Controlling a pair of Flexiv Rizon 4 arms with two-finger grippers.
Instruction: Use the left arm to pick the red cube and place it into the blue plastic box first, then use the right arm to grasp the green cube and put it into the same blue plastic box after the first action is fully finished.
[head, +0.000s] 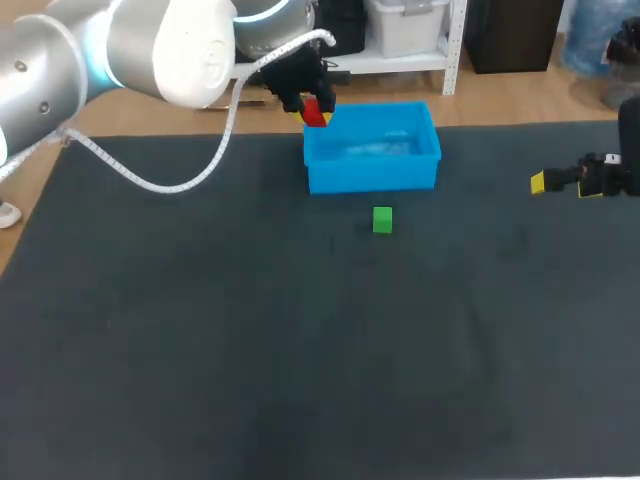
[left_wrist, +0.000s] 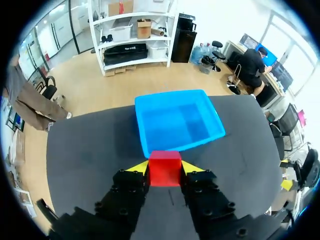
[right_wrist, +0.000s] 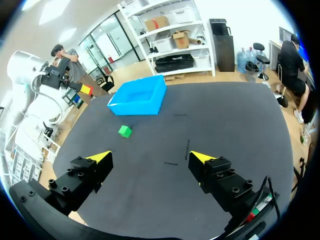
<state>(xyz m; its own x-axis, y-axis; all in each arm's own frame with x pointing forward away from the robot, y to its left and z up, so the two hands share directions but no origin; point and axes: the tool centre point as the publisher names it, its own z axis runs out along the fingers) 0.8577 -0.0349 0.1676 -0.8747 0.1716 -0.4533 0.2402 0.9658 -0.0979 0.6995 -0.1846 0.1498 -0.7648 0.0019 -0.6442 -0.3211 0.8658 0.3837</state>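
My left gripper (head: 315, 112) is shut on the red cube (head: 313, 110), held in the air at the far-left corner of the blue plastic box (head: 372, 147). In the left wrist view the red cube (left_wrist: 164, 168) sits between the yellow tips of the left gripper (left_wrist: 165, 167), with the blue box (left_wrist: 177, 121) just ahead and below, nothing inside it. The green cube (head: 382, 219) rests on the mat just in front of the box, also seen as the green cube (right_wrist: 124, 131) in the right wrist view. My right gripper (right_wrist: 150, 159) stands open and empty at the table's right edge (head: 560, 182).
The dark mat (head: 250, 350) covers the whole table. A white cable (head: 170, 180) loops down from my left arm over the mat's back-left part.
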